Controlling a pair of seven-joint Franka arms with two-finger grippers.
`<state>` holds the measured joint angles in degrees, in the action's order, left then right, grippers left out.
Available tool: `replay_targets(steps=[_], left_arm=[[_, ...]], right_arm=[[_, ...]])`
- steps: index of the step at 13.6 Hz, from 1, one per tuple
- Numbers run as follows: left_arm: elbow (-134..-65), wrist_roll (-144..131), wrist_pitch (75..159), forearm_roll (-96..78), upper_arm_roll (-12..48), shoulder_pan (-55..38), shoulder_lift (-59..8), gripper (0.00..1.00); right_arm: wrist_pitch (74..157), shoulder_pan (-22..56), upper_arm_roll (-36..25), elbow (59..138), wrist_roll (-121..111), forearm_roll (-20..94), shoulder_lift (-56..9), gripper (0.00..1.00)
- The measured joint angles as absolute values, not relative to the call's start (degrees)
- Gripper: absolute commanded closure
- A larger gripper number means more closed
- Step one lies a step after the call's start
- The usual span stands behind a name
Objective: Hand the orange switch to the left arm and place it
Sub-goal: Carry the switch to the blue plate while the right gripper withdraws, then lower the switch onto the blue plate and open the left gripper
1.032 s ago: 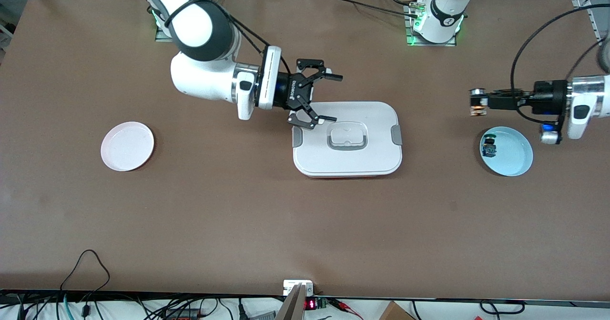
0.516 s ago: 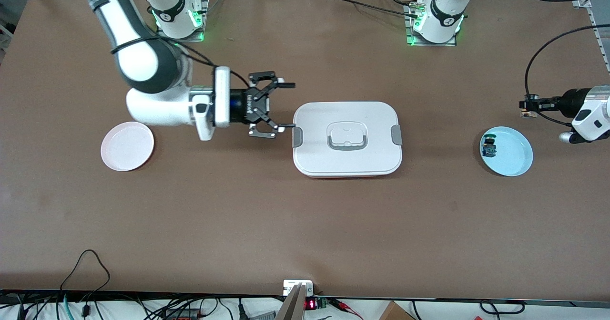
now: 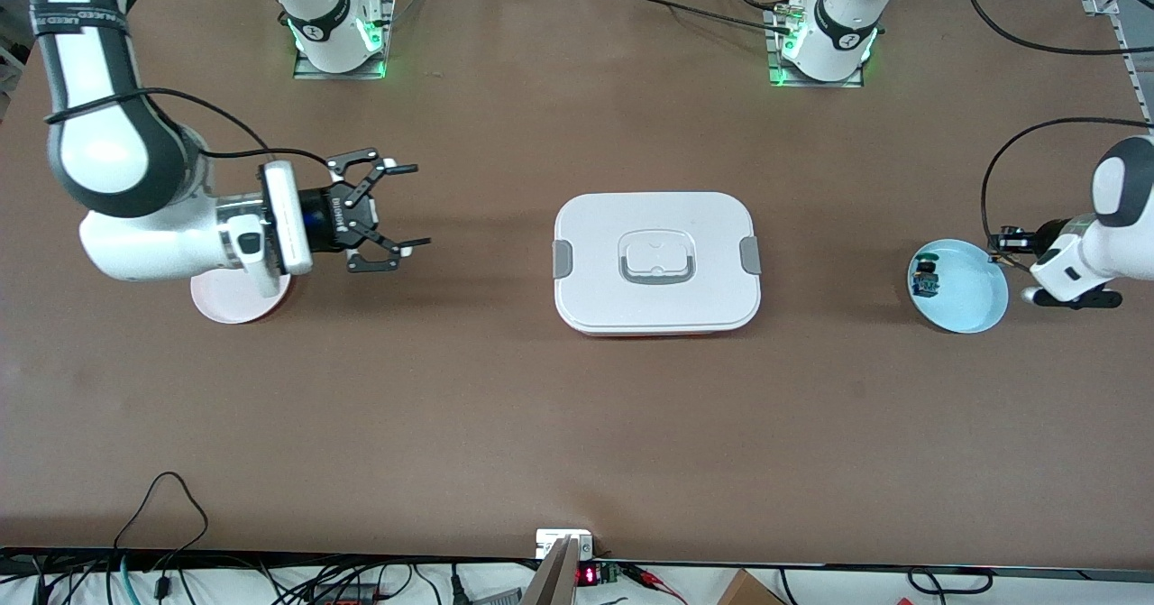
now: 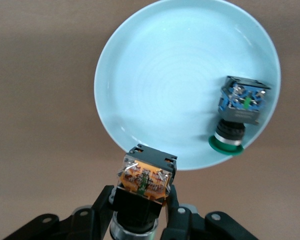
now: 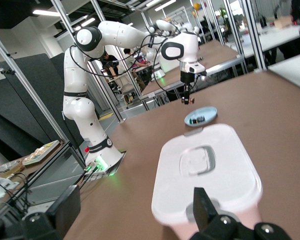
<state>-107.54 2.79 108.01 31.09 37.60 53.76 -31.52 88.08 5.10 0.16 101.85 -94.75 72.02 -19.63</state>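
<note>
No legible text, labels or numbers anywhere.

bright even overhead light, soft shadows; box blurry close up in right wrist view.

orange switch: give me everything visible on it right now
The orange switch is a small part with a black body and an orange-tan base with metal terminals, base facing the wrist camera. The left pincer is shut on its body, holding it in the air over the rim of the light blue plate. Its cap is hidden.
</note>
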Motion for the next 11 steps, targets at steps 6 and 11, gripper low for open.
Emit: replay_targets(steps=[6,11], left_arm=[[-104.25,0.80,110.08,37.43,37.85,51.14,-39.97,0.86],[-99.79,0.28,110.00,39.92,36.59,48.26,-43.82,0.00]], right_arm=[[84.60,3.53,-1.77,101.81,-78.75,64.88,-19.55,0.00],[90.12,3.12,-1.89,98.76,-59.13,49.57,-18.63,0.00]])
